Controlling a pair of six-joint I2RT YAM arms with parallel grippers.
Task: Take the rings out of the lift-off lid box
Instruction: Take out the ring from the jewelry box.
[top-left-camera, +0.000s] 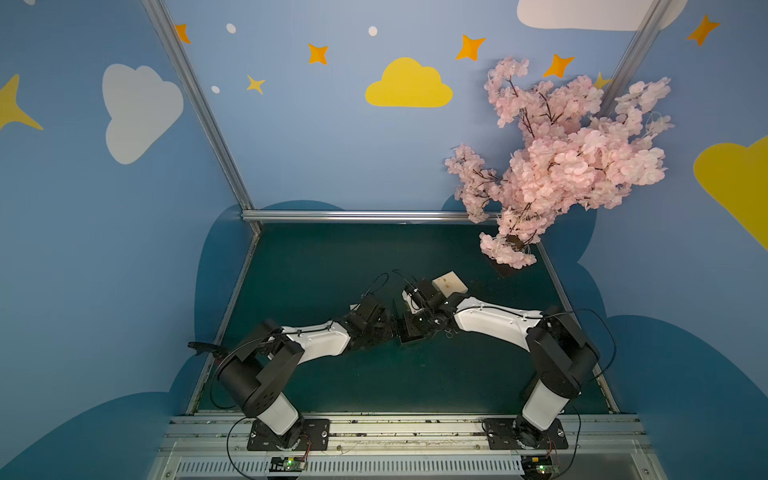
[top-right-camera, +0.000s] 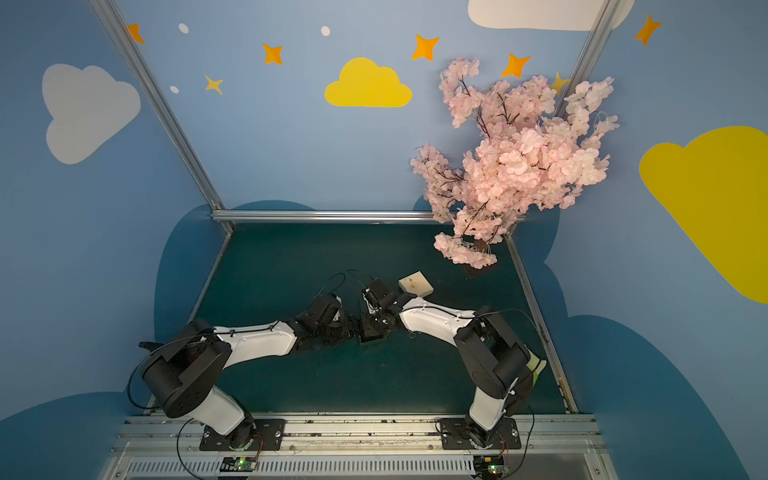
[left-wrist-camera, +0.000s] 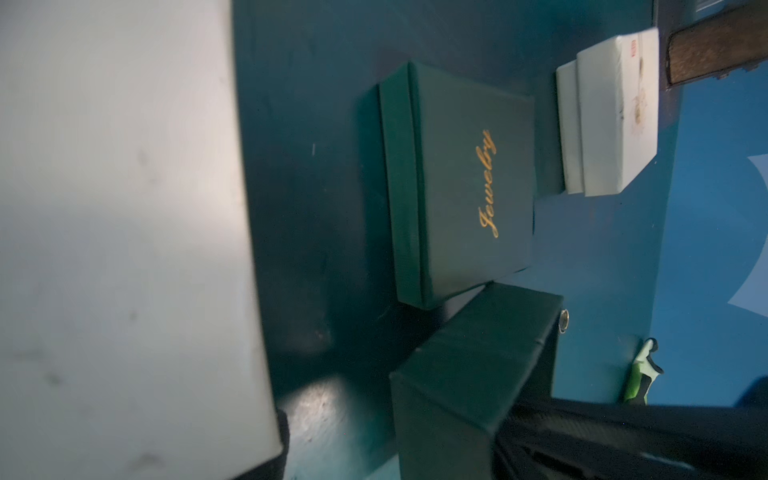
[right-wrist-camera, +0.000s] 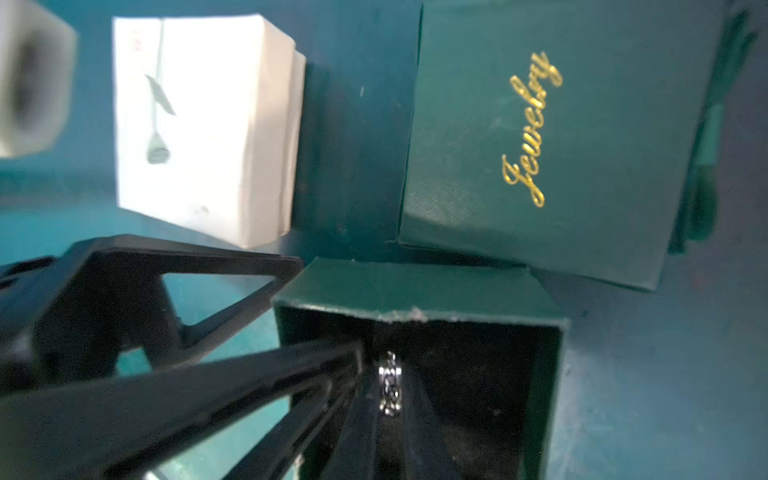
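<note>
Tightly pinched in the right tool (right-wrist-camera: 384, 363) sits one ring (right-wrist-camera: 390, 384), inside the box (right-wrist-camera: 415, 289).

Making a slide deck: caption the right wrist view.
Right jaws pinch a patterned ring at the open green box, white box nearby.

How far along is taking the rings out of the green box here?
Done: the Jewelry lid is off, lying beside the open green box, and one ring sits outside it. In hand: the right gripper is shut on a patterned ring inside the box. Left: lifting it out; the box's depths are hidden.
</note>
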